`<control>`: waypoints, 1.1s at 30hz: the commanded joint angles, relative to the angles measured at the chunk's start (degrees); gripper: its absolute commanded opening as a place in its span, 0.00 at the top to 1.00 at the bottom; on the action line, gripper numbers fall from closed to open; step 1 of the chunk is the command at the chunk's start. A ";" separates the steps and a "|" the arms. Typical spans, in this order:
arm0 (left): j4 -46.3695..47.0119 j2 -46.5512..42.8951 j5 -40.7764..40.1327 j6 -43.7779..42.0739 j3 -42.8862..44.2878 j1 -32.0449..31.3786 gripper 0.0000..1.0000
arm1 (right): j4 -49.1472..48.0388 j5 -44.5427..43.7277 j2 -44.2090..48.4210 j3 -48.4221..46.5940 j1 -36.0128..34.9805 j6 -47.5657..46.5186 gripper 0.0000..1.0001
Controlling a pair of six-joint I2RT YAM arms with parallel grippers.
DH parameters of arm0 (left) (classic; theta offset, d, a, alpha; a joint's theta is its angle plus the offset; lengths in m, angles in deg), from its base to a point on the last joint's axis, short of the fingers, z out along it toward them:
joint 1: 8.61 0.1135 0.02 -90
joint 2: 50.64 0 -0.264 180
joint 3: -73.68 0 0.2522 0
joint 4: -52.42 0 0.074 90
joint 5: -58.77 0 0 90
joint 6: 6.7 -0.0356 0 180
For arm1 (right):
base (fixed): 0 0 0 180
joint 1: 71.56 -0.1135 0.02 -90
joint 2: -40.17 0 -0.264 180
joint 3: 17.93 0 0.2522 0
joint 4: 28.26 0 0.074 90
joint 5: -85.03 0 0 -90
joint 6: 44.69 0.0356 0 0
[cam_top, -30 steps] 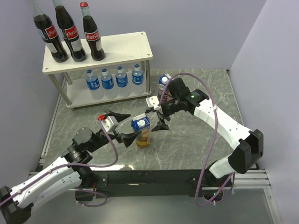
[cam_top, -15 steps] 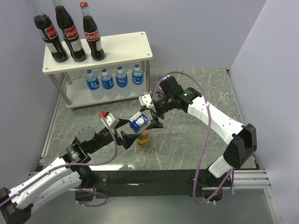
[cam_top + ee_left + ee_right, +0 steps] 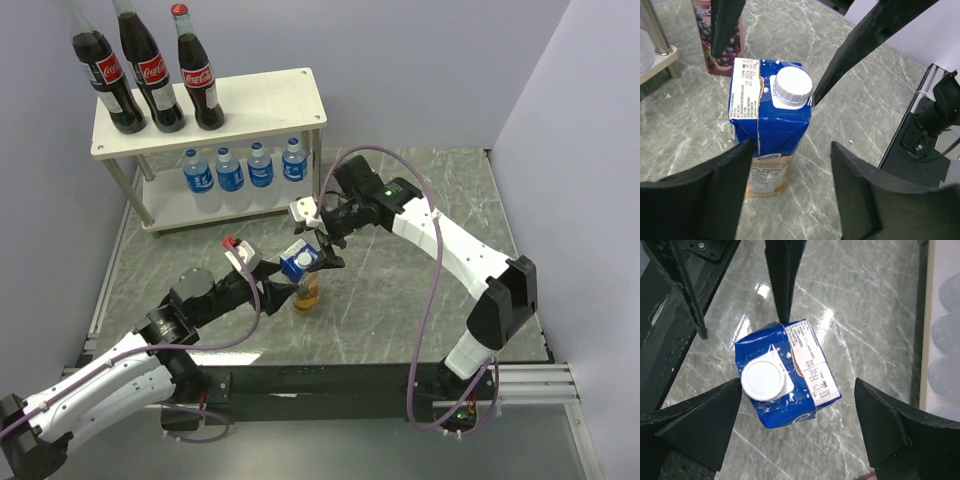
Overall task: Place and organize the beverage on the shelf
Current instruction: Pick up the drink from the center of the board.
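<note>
While the juice carton (image 3: pixel 306 277) stands on the table (image 3: pixel 400 300) short of the shelf (image 3: pixel 270 100), the left gripper (image 3: pixel 790 150) points at it and the right gripper (image 3: pixel 797 385) straddles it, both with jaws spread, so the two may clash or topple it.

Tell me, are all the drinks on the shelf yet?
Not yet. Three cola bottles and four water bottles stand on the shelf. The left gripper points at and the right gripper straddles the yellow carton on the table, neither gripping. It and the purple carton remain.

The left arm (image 3: pixel 100 380) and right arm (image 3: pixel 460 250) wear white shells, black joints (purple cables (image 3: pixel 430 320) looping).
</note>
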 commanded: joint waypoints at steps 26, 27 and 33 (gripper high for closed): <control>8.30 -6.34 -9.82 9.70 -5.69 -0.19 0.00 | -17.38 -18.18 13.17 8.89 -1.27 36.32 0.90; 10.31 -5.20 -9.29 9.44 -5.69 -0.19 0.01 | -19.75 -20.54 14.41 11.34 -1.27 39.48 0.92; 14.54 8.15 -12.79 4.44 -1.30 -3.35 0.00 | -24.79 -35.32 17.85 10.49 -1.27 58.13 0.98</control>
